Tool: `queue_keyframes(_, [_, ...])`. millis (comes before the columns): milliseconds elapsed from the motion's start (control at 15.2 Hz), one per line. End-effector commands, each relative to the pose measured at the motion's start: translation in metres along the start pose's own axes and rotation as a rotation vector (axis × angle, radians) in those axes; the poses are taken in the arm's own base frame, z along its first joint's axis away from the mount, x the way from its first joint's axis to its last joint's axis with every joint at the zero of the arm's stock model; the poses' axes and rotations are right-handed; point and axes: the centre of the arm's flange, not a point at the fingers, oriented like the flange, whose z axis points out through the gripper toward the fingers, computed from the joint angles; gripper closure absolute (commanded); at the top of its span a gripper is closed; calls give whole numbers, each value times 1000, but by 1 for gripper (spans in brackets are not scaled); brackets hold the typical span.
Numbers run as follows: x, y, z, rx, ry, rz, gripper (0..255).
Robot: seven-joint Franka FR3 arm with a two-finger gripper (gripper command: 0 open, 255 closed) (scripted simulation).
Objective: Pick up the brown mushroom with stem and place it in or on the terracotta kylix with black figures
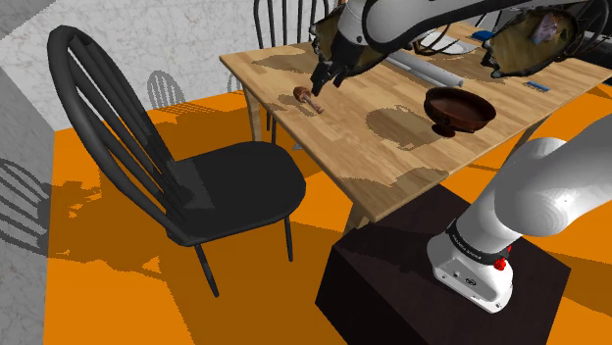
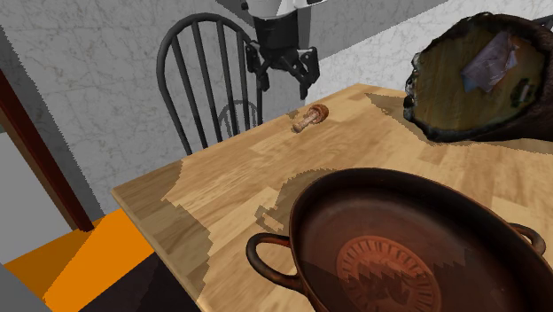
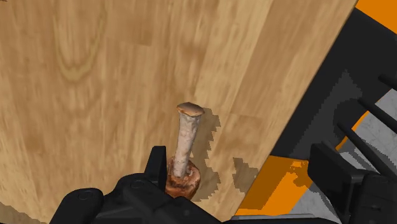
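Wrist view shows you the mushroom (image 3: 186,149) lying on its side near the edge of the table (image 3: 83,76): slim pale stem, rounded brown cap. On the gripper (image 3: 240,164) the black fingers stand wide apart, the cap just beside one of them, unclasped. Well apart on the light, grained wood stands the kylix (image 2: 354,199), a shallow glossy red-brown bowl with two loop handles and a round medallion inside. Round it: orange floor (image 1: 108,304), grey marbled wall (image 2: 106,62), black spindle-back chair (image 1: 235,181).
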Motion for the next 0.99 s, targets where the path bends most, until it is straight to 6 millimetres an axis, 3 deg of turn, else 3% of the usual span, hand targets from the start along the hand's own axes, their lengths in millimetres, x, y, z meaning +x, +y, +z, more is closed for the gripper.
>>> queue_keyframes(0, [0,1,8,0,1,0,0])
queue_keyframes(528, [0,1,8,0,1,0,0])
queue_keyframes(594, [0,1,8,0,1,0,255])
queue_keyframes(924, [0,1,8,0,1,0,255])
